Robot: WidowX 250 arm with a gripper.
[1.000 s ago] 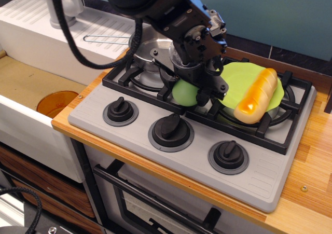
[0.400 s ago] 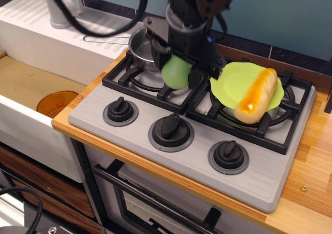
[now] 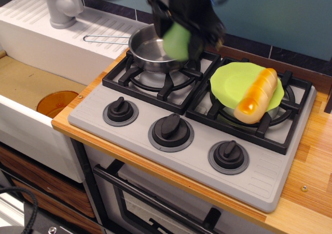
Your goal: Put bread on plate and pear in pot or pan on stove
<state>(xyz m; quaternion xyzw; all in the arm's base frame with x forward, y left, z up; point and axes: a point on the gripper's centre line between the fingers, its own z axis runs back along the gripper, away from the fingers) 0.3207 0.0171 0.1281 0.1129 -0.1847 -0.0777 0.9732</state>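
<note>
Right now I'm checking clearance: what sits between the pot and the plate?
In the single camera view, the held pear hangs over the pot's right side; between pot and plate lies bare burner grate.

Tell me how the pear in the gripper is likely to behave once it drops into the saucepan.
The pear looks smooth and rounded, so it will probably roll or wobble before settling. Its glossy plastic look suggests it is light and may bounce slightly. The saucepan has straight sides, which should likely keep it contained.

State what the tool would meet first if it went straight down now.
Probably the shiny steel saucepan: the tool, shut on the light-green toy pear, hangs above its right rim, though depth is uncertain.
</note>
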